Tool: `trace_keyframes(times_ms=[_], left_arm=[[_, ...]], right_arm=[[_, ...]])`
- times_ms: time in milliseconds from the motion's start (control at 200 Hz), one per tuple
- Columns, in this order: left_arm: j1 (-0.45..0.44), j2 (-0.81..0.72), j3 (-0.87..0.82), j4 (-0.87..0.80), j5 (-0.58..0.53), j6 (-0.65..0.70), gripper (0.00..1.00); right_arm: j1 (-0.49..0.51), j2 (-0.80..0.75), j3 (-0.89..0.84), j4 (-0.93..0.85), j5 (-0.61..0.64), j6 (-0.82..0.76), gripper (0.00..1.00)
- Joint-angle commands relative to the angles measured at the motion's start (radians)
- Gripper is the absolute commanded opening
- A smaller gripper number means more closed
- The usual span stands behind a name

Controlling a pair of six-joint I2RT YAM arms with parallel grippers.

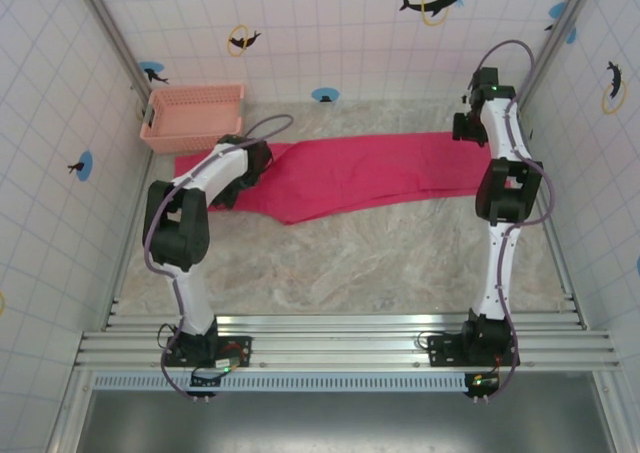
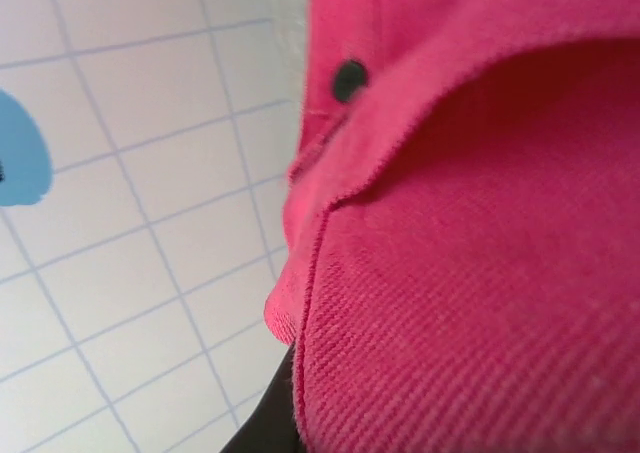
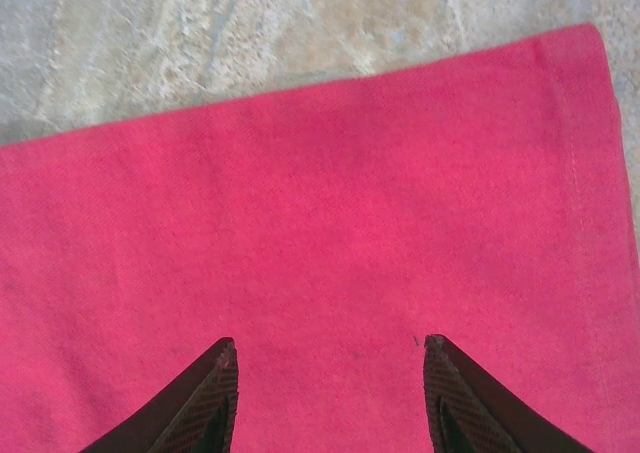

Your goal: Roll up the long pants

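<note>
One pair of long pants [image 1: 370, 168] is lying stretched out flat, left to right, across the far half of the table [image 1: 350, 273]. I am seeing it as a single bright pink band and cannot tell its two legs apart from above. One dark button [image 2: 349, 78] is showing on the cloth in the left wrist view, beside a folded seam edge.

Two grippers are working at the two ends of the garment. The left gripper [image 1: 243, 173] is sitting at the left end, and the cloth is hanging close to its camera; the fingers are clamped on the cloth. The right gripper [image 3: 328, 358] is hovering over the right end, near one stitched hem, its two fingers [image 3: 215, 398] standing wide apart with flat cloth between them and nothing gripped.

One pale salmon lattice basket [image 1: 190, 133] is standing in the far left corner, just beyond the left end of the pants. Behind the lifted cloth, the tiled wall [image 2: 130, 223] is showing one blue patch [image 2: 20, 153].
</note>
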Motion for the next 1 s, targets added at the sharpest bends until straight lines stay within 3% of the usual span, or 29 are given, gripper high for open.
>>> trace_keyframes(times_ms=[0, 355, 475, 515, 586, 621, 781, 951, 996], left_arm=[[0.066, -0.004, 0.118, -0.023, -0.043, 0.095, 0.0], [0.24, 0.297, 0.584, -0.067, 0.035, 0.204, 0.0], [0.255, 0.466, 0.761, -0.123, 0.05, 0.23, 0.2], [0.26, 0.502, 0.802, -0.123, 0.066, 0.243, 0.35], [0.268, 0.525, 0.817, -0.104, 0.075, 0.238, 0.72], [0.274, 0.531, 0.816, -0.09, 0.08, 0.242, 0.82], [0.277, 0.536, 0.837, -0.079, 0.098, 0.257, 0.96], [0.225, 0.487, 0.813, -0.081, 0.141, 0.268, 0.97], [0.208, 0.466, 0.806, -0.085, 0.199, 0.269, 0.97]], right_arm=[[-0.013, -0.104, -0.049, 0.004, 0.024, -0.017, 0.52], [-0.085, -0.303, -0.341, 0.046, 0.029, -0.025, 0.53], [-0.121, -0.382, -0.481, 0.074, 0.005, -0.017, 0.56], [-0.133, -0.401, -0.516, 0.079, -0.003, -0.012, 0.59], [-0.157, -0.422, -0.559, 0.076, -0.016, 0.002, 0.65], [-0.172, -0.426, -0.571, 0.068, -0.025, 0.012, 0.65], [-0.245, -0.429, -0.635, 0.083, -0.11, 0.073, 0.67], [-0.263, -0.372, -0.651, 0.153, -0.134, 0.155, 0.66], [-0.266, -0.353, -0.643, 0.169, -0.143, 0.176, 0.66]])
